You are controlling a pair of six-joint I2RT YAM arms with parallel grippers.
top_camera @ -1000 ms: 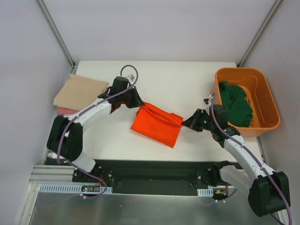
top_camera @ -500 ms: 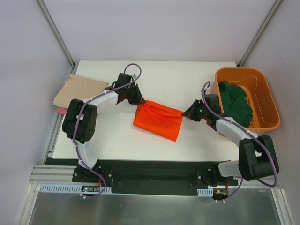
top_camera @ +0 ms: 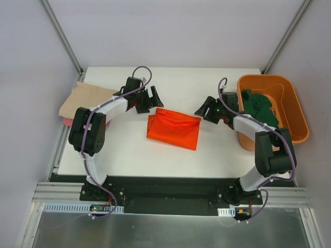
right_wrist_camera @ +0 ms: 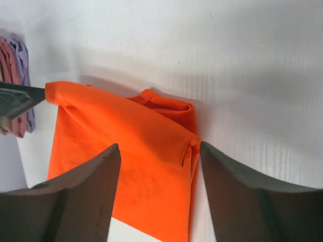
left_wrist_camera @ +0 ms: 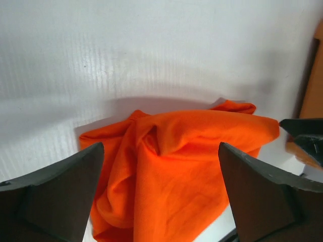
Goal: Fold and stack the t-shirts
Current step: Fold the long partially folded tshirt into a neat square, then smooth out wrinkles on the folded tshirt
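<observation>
Gaping empty, left gripper (top_camera: pixel 151 99) and right gripper (top_camera: pixel 204 108) flank the orange t-shirt (top_camera: pixel 174 130) between them, likely letting its fold lie flat.

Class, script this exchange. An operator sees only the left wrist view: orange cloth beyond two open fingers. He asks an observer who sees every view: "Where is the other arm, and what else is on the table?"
Observer: The right tool stands open at the far right corner of the orange t-shirt, opposite the left tool.
Operator: Anything further to my right?
Observer: An orange bin at the right edge of the table holds a dark green t-shirt.
Operator: And to my left?
Observer: A beige t-shirt lies on a pink one at the left edge.
</observation>
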